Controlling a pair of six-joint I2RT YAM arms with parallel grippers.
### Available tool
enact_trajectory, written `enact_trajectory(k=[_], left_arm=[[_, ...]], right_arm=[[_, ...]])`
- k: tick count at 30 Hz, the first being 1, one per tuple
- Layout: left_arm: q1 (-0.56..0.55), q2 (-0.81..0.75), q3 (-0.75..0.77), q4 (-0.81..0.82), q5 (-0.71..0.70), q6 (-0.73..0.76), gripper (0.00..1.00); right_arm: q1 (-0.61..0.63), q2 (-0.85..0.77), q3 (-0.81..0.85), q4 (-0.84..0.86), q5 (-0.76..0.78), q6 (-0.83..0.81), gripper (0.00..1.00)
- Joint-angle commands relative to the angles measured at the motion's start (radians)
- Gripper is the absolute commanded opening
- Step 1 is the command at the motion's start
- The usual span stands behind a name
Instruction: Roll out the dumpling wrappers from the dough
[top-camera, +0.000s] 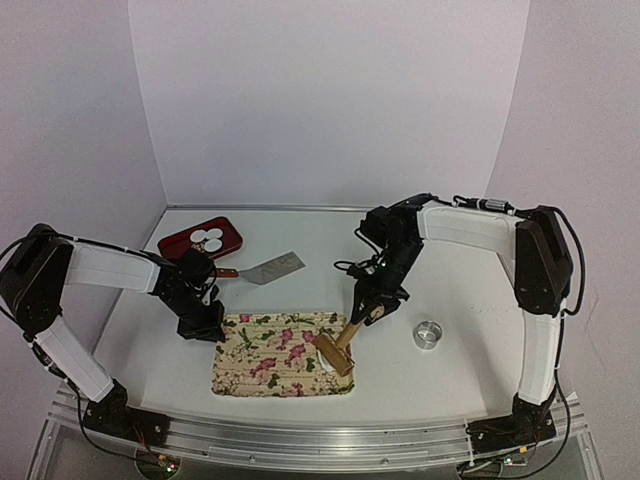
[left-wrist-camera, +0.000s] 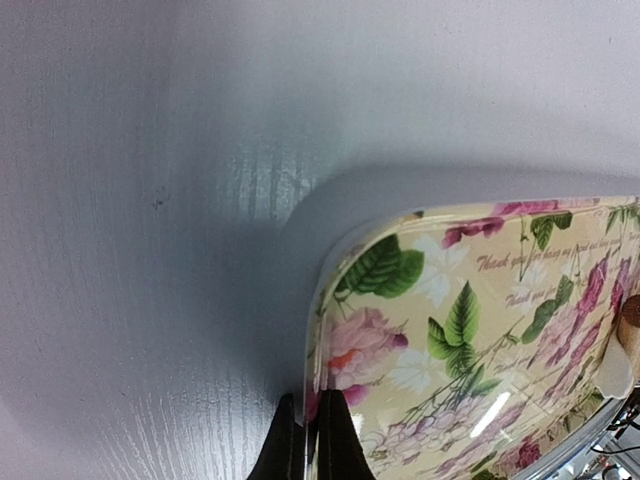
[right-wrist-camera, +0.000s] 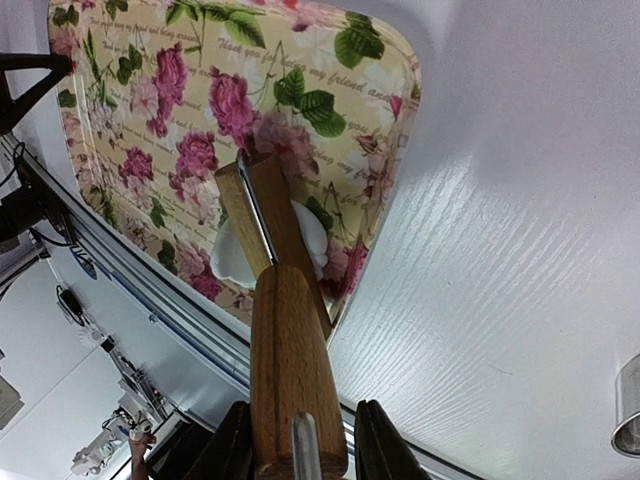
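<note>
A flowered tray (top-camera: 270, 380) lies at the table's near middle. The dough (right-wrist-camera: 232, 258), a small white lump, sits on the tray's right part under the head of a wooden roller (right-wrist-camera: 262, 212). My right gripper (right-wrist-camera: 300, 452) is shut on the roller's wooden handle (top-camera: 352, 322), which slopes down to the dough. At the tray's left edge, my left gripper (left-wrist-camera: 312, 440) is shut on the tray's rim (left-wrist-camera: 318, 330). The dumpling wrappers (top-camera: 207, 238), small white discs, lie on a red plate (top-camera: 225, 232) at the back left.
A metal scraper (top-camera: 272, 268) with a red handle lies between the red plate and the tray. A metal ring (top-camera: 428, 334) stands on the table right of the tray, also showing as the ring (right-wrist-camera: 628, 405) at the right wrist view's edge. White walls enclose the table.
</note>
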Motion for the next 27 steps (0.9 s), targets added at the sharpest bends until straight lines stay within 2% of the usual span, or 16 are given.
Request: enact_trajectory(k=[1,9,18,22,27], left_arm=[[0.018,0.028,0.013,-0.1,-0.12,-0.036,0.0],[0.017,0.051,0.039,-0.086,-0.114,-0.035,0.0],[0.002,0.133,0.15,-0.056,-0.07,0.048,0.0],[-0.002,0.179,0.202,-0.067,-0.073,0.107,0.0],[-0.007,0.213,0.245,-0.072,-0.069,0.179,0.0]], right_arm=[[-0.064,0.039,-0.047,-0.154,0.376,-0.002,0.0],[-0.088,0.026,-0.013,-0.147,0.369,-0.007,0.0],[-0.074,-0.043,0.118,-0.057,0.047,0.064,0.0],[-0.061,-0.077,0.186,-0.036,-0.037,0.112,0.0],[-0.05,-0.137,0.225,-0.025,-0.062,0.162,0.0]])
